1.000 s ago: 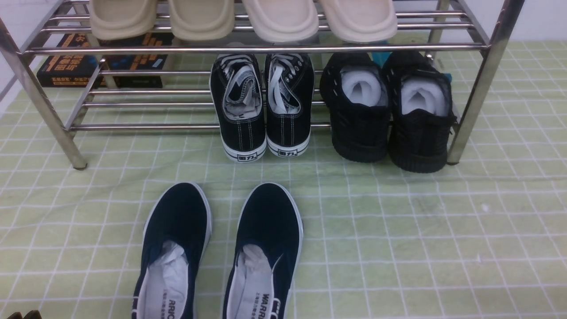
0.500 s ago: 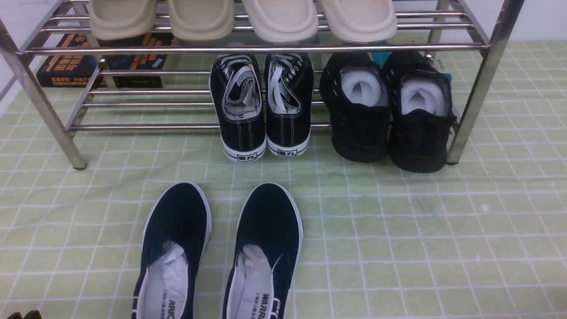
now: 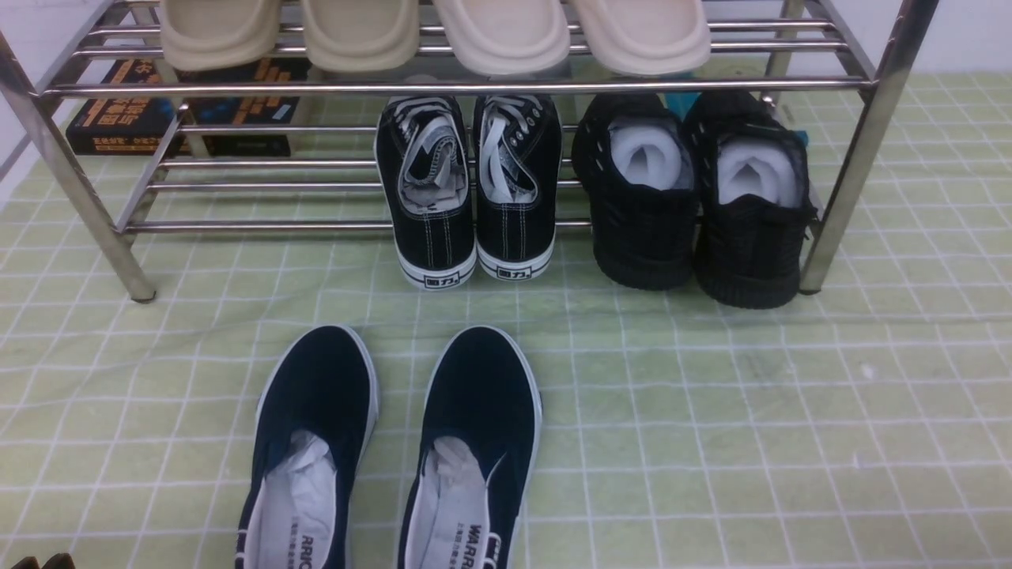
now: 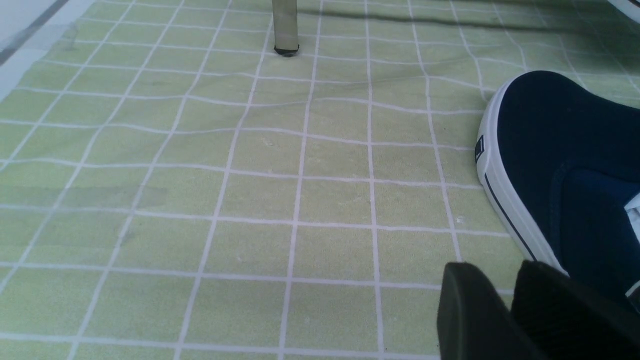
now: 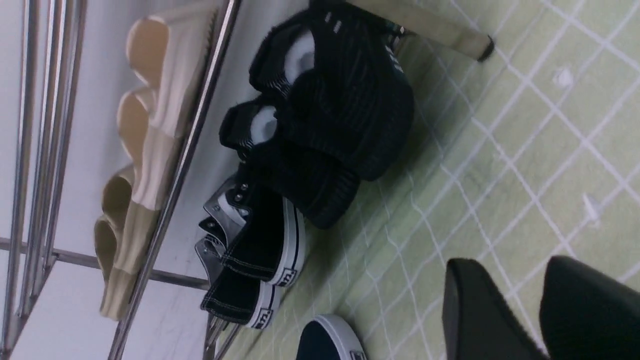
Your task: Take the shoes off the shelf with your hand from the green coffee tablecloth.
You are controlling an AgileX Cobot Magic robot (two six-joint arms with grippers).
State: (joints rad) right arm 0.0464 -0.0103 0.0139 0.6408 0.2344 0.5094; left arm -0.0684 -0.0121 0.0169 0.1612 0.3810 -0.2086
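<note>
Ahead of my right claw (image 5: 520, 285), the black shoes (image 3: 644, 229) sit on the low bars of the shelf (image 3: 474, 85), heels over the green cloth (image 3: 791, 411). The claw's tips are a little apart. I should spread wider, pinch one heel, pull straight.

The knit sneakers (image 3: 648, 229) are all black, with small white dashes and white stuffing. The shelf (image 3: 237, 87) is shiny chrome. The tablecloth (image 3: 751, 411) is pale yellow-green with a thin white grid. The canvas lace-ups (image 3: 435, 229) are black with white soles, the slip-ons (image 3: 316, 395) navy with white rims, the slippers (image 3: 506, 32) beige.
</note>
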